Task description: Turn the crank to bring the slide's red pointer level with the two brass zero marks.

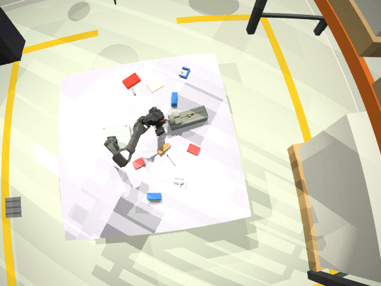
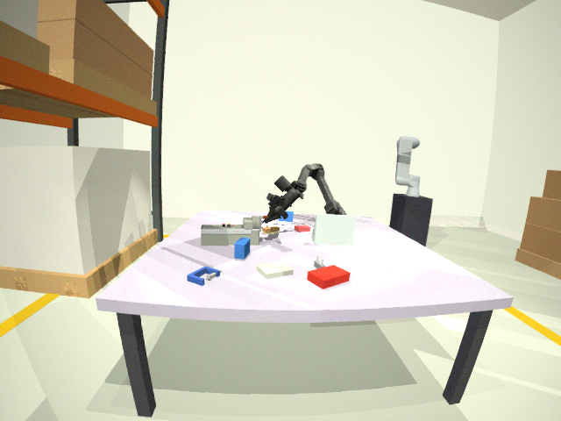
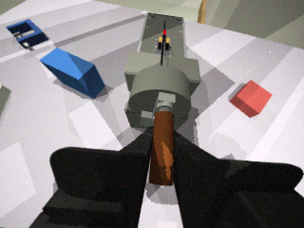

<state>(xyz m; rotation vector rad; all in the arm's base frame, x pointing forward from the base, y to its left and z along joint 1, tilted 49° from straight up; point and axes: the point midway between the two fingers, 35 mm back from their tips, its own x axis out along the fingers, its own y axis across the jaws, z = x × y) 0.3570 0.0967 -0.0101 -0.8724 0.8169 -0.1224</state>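
Note:
The grey-green machine [image 1: 196,117] [image 2: 217,237] [image 3: 159,85] lies on the table with its round crank end toward the arm. My gripper [image 1: 165,121] [image 2: 265,220] [image 3: 160,131] is shut on the brown crank handle [image 3: 161,161], which sticks out from about the middle of the drum face. On the machine's top, the red pointer [image 1: 192,114] [image 3: 164,32] stands slightly beyond the two brass marks [image 1: 189,115] [image 3: 163,43], on the side away from the crank. The two are not level in the wrist view. The crank arm is mostly hidden behind the handle.
A blue block [image 1: 174,99] [image 2: 242,248] [image 3: 73,71] stands beside the machine. A red block [image 1: 193,149] [image 3: 252,98] lies on its other side. An orange block [image 1: 164,149] lies near the arm. A pale panel [image 2: 334,230] stands by the arm's base.

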